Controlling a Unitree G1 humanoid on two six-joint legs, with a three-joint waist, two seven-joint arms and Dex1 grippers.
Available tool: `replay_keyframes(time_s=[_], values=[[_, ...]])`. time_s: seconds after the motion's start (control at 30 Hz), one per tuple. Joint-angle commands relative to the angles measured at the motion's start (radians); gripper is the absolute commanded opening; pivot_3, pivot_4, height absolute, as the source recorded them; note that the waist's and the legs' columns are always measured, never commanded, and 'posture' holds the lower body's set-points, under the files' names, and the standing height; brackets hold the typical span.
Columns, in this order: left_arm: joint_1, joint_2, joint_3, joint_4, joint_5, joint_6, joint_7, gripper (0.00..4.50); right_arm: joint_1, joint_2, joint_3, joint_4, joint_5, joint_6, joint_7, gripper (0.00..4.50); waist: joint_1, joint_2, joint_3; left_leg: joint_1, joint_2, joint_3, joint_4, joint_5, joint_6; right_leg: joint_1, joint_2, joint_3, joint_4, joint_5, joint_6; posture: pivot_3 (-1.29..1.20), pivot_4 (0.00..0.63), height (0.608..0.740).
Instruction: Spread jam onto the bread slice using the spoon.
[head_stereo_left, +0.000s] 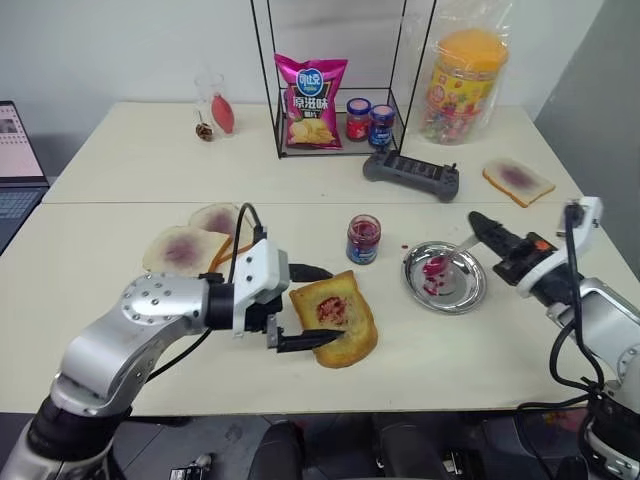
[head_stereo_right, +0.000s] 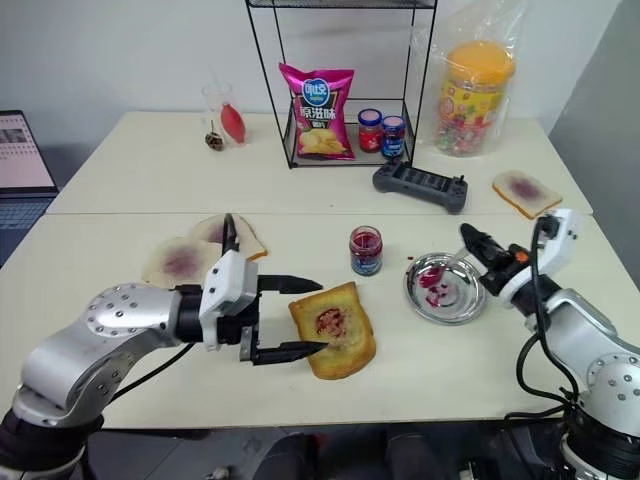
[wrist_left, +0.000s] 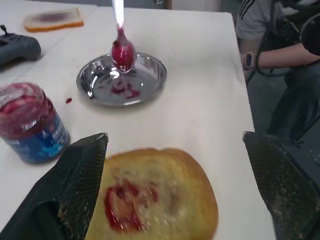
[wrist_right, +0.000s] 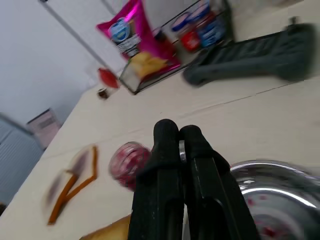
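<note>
The bread slice (head_stereo_left: 338, 318), thick and golden brown with a red jam smear in its middle, lies at the table's front centre. My left gripper (head_stereo_left: 322, 306) is open, one black finger on each side of the slice's left end; I cannot tell whether they touch it. The jam (head_stereo_left: 363, 238) is in a small open jar with a blue band just behind the slice. My right gripper (head_stereo_left: 480, 224) is shut on the handle of the spoon (head_stereo_left: 440, 264). The spoon's jam-coated bowl hangs over a round metal dish (head_stereo_left: 470, 296).
Pale jam-spotted slices (head_stereo_left: 185, 248) lie at the left, and another slice (head_stereo_left: 518, 180) lies back right. A black controller (head_stereo_left: 412, 175), a wire rack with a chip bag (head_stereo_left: 312, 100) and two lidded jars (head_stereo_left: 370, 120), and a candy tub (head_stereo_left: 465, 85) line the back. A person (wrist_left: 280, 45) sits beyond the table's front edge.
</note>
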Motion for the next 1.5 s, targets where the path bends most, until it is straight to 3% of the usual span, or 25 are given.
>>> replay_keyframes(time_s=[0.03,0.27,0.93,1.2,1.5], values=[[-0.085,-0.031,-0.054,0.047,0.026,0.008,-0.008,4.5,0.024,0.012,-0.018,0.028,-0.05,-0.096,0.001,0.04,-0.002,0.0,0.0,0.0,0.0,0.0,0.0,0.0,0.0,0.0,0.0,0.0,0.0,0.0,0.0,0.0,0.15,0.74],[-0.185,-0.087,-0.167,0.147,0.161,-0.046,0.005,4.5,0.087,0.025,0.017,0.144,-0.138,-0.189,0.119,0.04,0.004,0.001,0.0,0.0,0.0,0.0,0.0,0.0,0.0,0.0,0.0,0.0,0.0,0.0,0.0,0.0,0.15,0.74],[-0.133,-0.102,-0.17,0.123,0.203,-0.074,-0.01,4.5,0.035,0.031,0.03,0.403,-0.222,-0.257,0.298,0.04,0.007,0.001,-0.001,0.0,0.0,-0.001,0.0,0.0,0.0,0.001,0.0,0.0,0.001,0.0,0.0,0.0,0.15,0.74],[-0.12,-0.103,-0.167,0.118,0.203,-0.076,-0.009,4.5,0.015,0.026,0.03,0.434,-0.221,-0.253,0.313,1.55,0.007,0.001,-0.001,0.003,0.0,-0.001,0.001,0.0,0.0,0.004,0.0,0.0,0.0,0.0,0.0,0.0,0.15,0.74],[-0.113,-0.108,-0.163,0.12,0.208,-0.08,-0.001,4.5,0.0,0.02,0.035,0.452,-0.231,-0.25,0.325,3.56,0.006,0.001,-0.001,0.003,0.0,-0.001,0.001,0.0,0.0,0.004,0.0,-0.001,0.0,0.0,0.0,0.0,0.15,0.74]])
